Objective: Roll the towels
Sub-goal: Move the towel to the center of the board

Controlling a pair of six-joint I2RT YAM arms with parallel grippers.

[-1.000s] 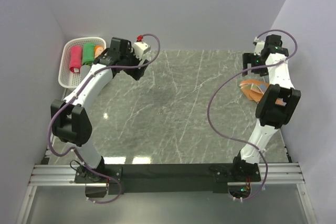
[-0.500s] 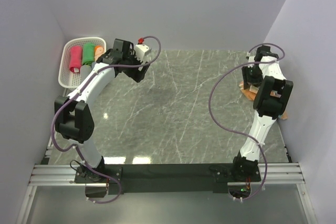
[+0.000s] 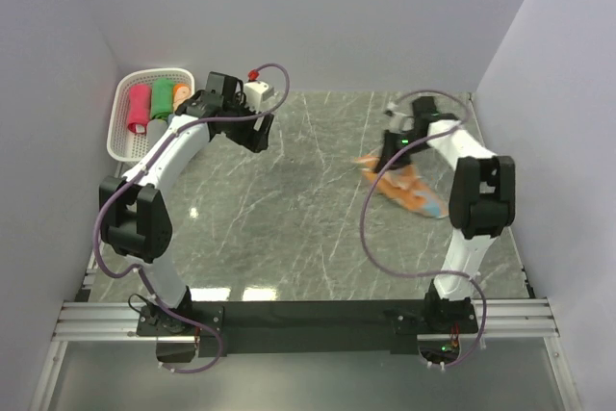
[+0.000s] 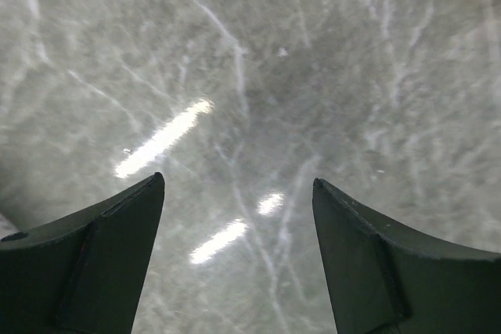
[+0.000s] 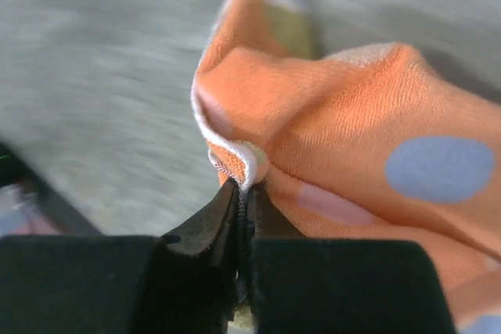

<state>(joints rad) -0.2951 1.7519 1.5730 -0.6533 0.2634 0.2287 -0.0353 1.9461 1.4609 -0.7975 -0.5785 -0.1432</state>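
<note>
Hemmed edge of the orange towel [image 5: 337, 107] pinched tight by the right gripper [image 5: 244, 187], left gripper [image 4: 236, 184] held wide above the marble table [image 4: 258, 60]

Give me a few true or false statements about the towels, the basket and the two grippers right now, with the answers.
1. The right gripper pinches the orange towel by its edge. True.
2. The left gripper holds a towel. False: it is open and holds nothing.
3. A pink-red roll and a green roll lie side by side in the white basket. True.
4. The orange towel has green stripes. False: it has light-blue spots.
</note>
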